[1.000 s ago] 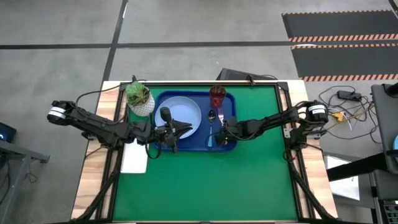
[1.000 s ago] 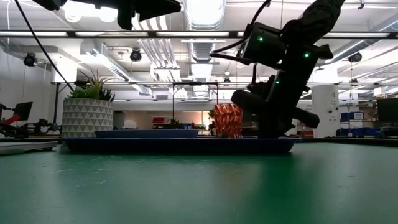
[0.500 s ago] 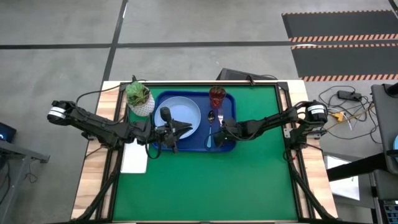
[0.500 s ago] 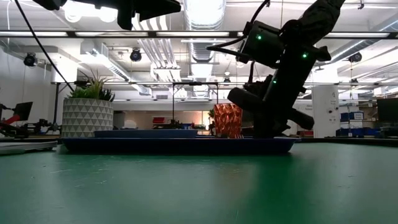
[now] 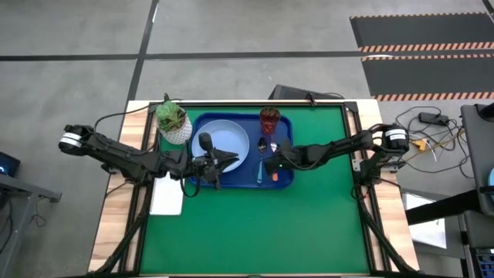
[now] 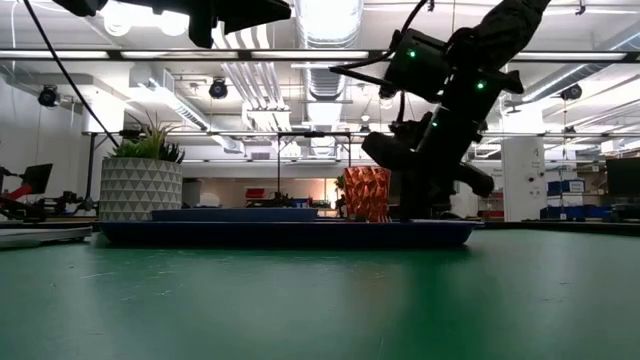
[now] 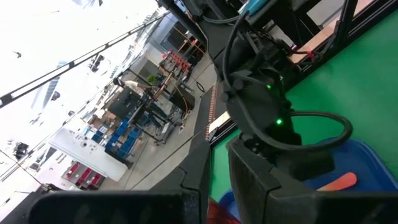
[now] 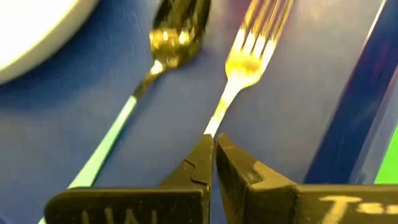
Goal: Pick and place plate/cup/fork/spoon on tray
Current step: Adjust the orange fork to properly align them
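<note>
Left arm high, right arm low over tray (image 5: 202, 179), right gripper (image 8: 214, 149) closed above fork (image 8: 249, 59)

**Hidden and cut-off parts**

The fork (image 8: 249, 59) handle disappears behind the right gripper (image 8: 214, 155) closed fingertips. The spoon (image 8: 158, 68) handle runs off the picture's edge beside those jaws. Only a corner of the plate (image 8: 37, 31) shows.

I am seeing a dark-blue tray (image 5: 287, 181) lying on a green mat (image 5: 255, 224). A light-blue plate (image 5: 229, 140) is sitting beside a reddish-brown cup (image 5: 269, 118). The spoon (image 8: 140, 87) is showing a teal handle, the fork (image 5: 274, 167) an orange one. A white pot (image 6: 140, 188) is wearing a grey triangle pattern.
</note>
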Robot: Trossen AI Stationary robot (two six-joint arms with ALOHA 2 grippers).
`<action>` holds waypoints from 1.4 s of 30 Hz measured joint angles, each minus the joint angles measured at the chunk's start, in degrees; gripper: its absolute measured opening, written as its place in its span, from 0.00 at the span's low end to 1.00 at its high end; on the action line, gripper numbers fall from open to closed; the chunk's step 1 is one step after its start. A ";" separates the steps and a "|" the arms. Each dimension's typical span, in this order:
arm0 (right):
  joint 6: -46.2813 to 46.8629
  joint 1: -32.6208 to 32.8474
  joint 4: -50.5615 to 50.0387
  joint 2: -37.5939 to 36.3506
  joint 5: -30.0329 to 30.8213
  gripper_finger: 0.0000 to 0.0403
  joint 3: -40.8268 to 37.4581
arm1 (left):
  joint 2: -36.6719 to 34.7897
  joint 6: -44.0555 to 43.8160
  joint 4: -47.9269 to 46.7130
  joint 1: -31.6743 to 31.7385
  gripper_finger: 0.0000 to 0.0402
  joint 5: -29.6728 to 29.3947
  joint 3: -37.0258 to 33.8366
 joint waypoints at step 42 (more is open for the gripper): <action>-11.12 -7.21 6.04 5.16 -2.71 0.02 1.31 | -0.02 0.07 -0.03 0.00 0.10 0.01 -0.09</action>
